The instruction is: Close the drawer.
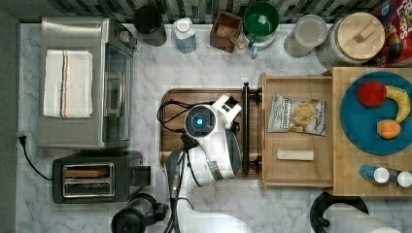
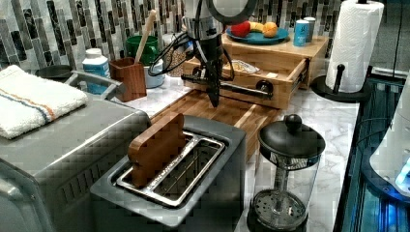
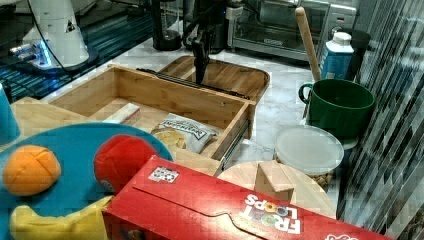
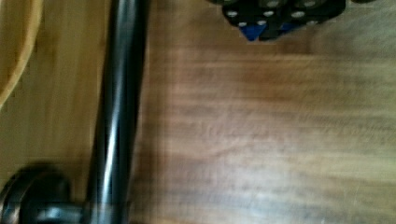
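Left view: hand seemingly just before drawer.

A kitchen is showing here, set up around a white marble bench backing onto a striped mosaic tile wall. A toaster oven with a folded towel on it is sitting beside a two-slot toaster, and a French press is standing next to that toaster. Behind the toaster oven a green mug, a lidded glass jar and a cereal box are lining the wall, while a paper towel roll is standing near the fruit plate.
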Robot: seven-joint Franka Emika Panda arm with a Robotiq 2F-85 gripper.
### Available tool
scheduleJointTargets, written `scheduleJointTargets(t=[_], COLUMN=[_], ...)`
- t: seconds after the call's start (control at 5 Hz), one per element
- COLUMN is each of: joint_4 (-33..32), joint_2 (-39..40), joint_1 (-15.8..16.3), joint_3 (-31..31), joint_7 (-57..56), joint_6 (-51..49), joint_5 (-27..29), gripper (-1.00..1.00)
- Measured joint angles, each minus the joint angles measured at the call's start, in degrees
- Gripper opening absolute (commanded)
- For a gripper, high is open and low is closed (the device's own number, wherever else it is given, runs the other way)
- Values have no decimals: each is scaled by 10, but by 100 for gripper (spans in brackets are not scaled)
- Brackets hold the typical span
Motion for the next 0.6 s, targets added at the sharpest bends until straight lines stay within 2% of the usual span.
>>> scheduleJointTargets(t=[0.6], joint_4=[7], joint_2=[10], joint_1=[-44], joint_3=[-16], joint_7=[-142], joint_6=[11], joint_5=[17], gripper=[-100])
